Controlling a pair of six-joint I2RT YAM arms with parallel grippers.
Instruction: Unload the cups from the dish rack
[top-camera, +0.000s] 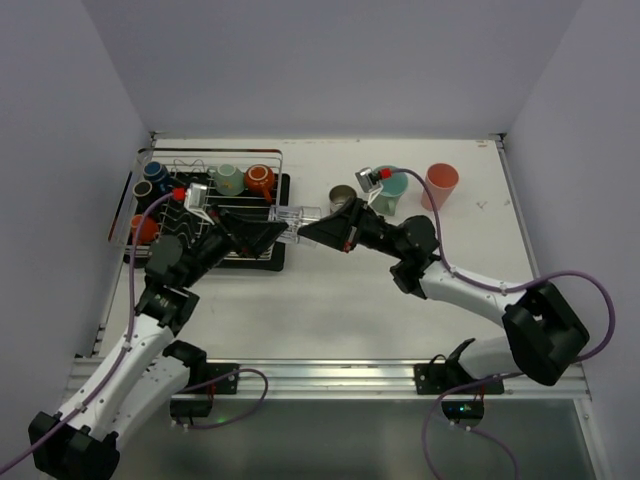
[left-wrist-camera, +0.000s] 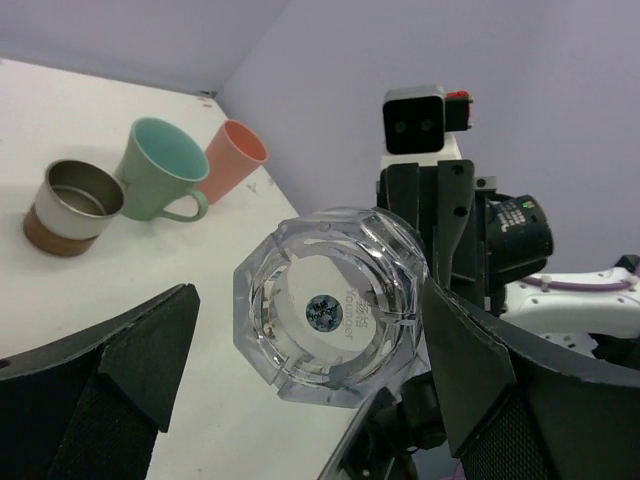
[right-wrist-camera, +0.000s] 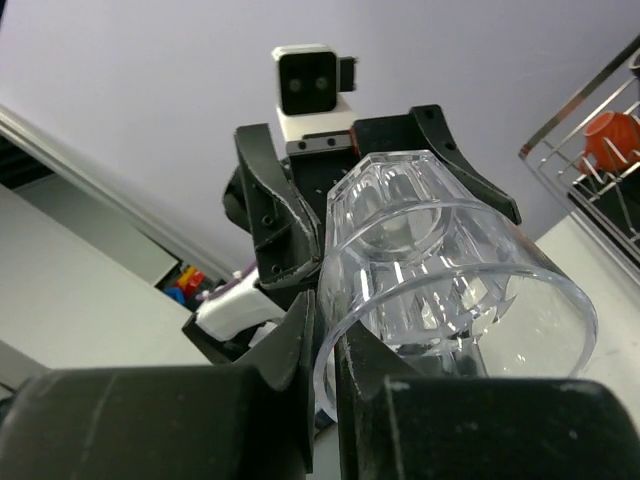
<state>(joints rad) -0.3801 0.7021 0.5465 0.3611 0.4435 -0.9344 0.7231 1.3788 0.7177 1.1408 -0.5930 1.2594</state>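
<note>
A clear glass cup (top-camera: 293, 215) hangs sideways in mid-air right of the dish rack (top-camera: 262, 158). My right gripper (top-camera: 308, 233) is shut on its rim wall; in the right wrist view the fingers pinch the wall of the glass (right-wrist-camera: 450, 280) at the gripper (right-wrist-camera: 325, 315). My left gripper (top-camera: 280, 228) is open, its fingers spread either side of the glass's base (left-wrist-camera: 335, 305). The rack holds blue (top-camera: 157, 172), brown (top-camera: 144, 188), red-orange (top-camera: 144, 229), teal (top-camera: 228, 178) and orange (top-camera: 260, 180) cups.
On the table right of the rack stand a metallic cup (top-camera: 342, 197), a teal mug (top-camera: 394, 190) and a pink tumbler (top-camera: 440, 185); they also show in the left wrist view (left-wrist-camera: 68, 205), (left-wrist-camera: 160, 170), (left-wrist-camera: 235, 158). White walls enclose the table.
</note>
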